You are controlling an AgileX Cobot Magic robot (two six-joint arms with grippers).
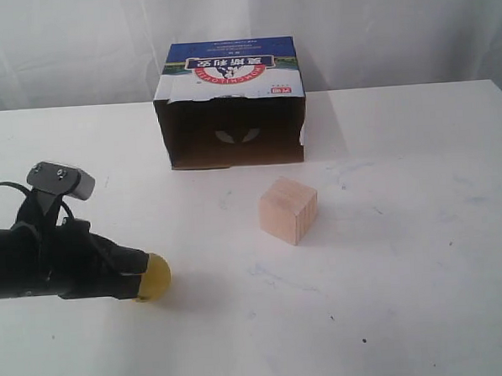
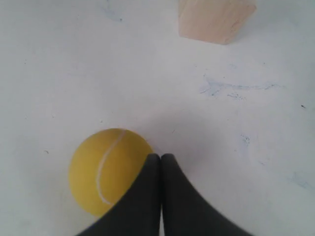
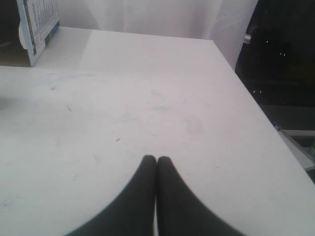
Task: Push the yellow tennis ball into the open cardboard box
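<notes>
The yellow tennis ball (image 1: 155, 276) rests on the white table at the front left, and its pale seam shows in the left wrist view (image 2: 106, 169). My left gripper (image 2: 161, 157) is shut and empty, its fingertips pressed against the ball's side; in the exterior view its tip (image 1: 142, 270) meets the ball from the left. The open cardboard box (image 1: 230, 105) lies at the back centre, dark opening facing the front, blue-and-white printed panel on top. One corner of the box (image 3: 37, 29) shows in the right wrist view. My right gripper (image 3: 157, 159) is shut, empty, over bare table.
A pale wooden cube (image 1: 288, 210) stands to the right of the way from the ball to the box, slightly right of centre, also seen in the left wrist view as the cube (image 2: 215, 19). The table's right edge (image 3: 256, 108) drops off near my right gripper. White curtain behind.
</notes>
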